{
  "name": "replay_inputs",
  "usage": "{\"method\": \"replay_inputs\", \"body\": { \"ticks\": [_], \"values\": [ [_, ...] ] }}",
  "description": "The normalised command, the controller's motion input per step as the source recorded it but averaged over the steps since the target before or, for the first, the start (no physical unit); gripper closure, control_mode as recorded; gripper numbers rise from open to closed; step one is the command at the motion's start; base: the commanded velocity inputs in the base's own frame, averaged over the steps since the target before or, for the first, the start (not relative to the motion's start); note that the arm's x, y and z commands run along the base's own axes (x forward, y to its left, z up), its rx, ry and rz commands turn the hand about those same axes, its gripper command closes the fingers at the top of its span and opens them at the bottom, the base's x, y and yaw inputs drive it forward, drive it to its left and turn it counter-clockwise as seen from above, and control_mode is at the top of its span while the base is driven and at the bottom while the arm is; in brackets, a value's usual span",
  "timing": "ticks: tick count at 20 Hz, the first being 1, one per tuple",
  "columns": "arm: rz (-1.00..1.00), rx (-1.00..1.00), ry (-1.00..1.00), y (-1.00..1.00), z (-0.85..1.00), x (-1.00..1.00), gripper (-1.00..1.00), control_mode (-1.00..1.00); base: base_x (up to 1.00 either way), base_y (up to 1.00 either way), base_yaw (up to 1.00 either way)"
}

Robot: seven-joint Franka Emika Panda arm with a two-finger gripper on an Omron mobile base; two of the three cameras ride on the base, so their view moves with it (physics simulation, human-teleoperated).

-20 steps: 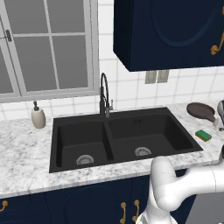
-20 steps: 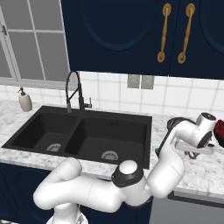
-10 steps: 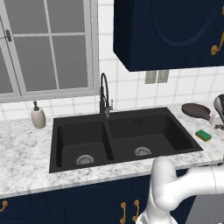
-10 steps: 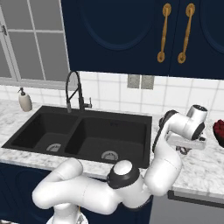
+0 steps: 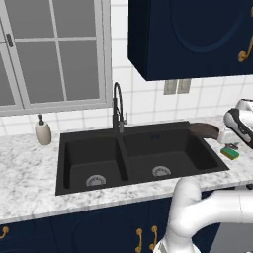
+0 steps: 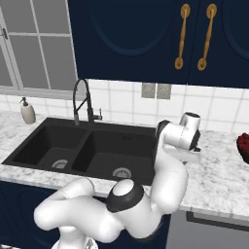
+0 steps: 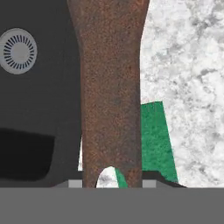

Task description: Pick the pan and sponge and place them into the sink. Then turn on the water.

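The reddish-brown pan (image 5: 202, 129) hangs in the air over the right rim of the black sink (image 5: 138, 153). My gripper (image 5: 225, 136) is shut on its handle. In the hand view the brown handle (image 7: 111, 96) runs straight up from between my gripper's (image 7: 111, 181) tips. Below it lie the right basin (image 7: 39, 109) with its silver drain (image 7: 18, 50) and the green sponge (image 7: 155, 135). The sponge (image 5: 230, 152) lies on the marble counter just right of the sink, under my hand. No water runs from the faucet (image 5: 117, 106).
A beige soap dispenser (image 5: 43, 132) stands on the counter left of the sink. Dark blue wall cabinets (image 5: 192, 34) hang above the right side. Something red (image 6: 243, 146) sits at the far right of the counter. My own arm (image 6: 170, 160) rises in front of the sink's right end.
My hand has swung left with the pan, carrying it from over the counter to the sink's right rim. The sponge has stayed in place.
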Motion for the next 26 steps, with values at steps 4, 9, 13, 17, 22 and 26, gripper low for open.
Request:
{"method": "replay_inputs", "body": {
  "ticks": [4, 9, 13, 17, 22, 26],
  "values": [
    [0.28, 0.00, 0.14, 0.97, -0.07, 0.00, 1.00, -1.00, 0.00, 0.00, 0.00],
    [0.33, 0.03, 0.11, 0.95, -0.21, 0.00, 1.00, -1.00, 0.00, 0.00, 0.00],
    [0.28, 0.02, 0.06, 0.98, -0.21, 0.09, 1.00, -1.00, 0.00, 0.00, 0.00],
    [0.25, 0.05, 0.00, 0.79, -0.16, 0.28, 1.00, -1.00, 0.00, 0.00, 0.00],
    [0.16, 0.08, 0.00, 0.63, -0.24, 0.36, 1.00, -1.00, 0.00, 0.00, 0.00],
    [0.07, 0.16, 0.00, 0.17, -0.18, 0.49, 1.00, -1.00, 0.00, 0.00, 0.00]
  ]
}}
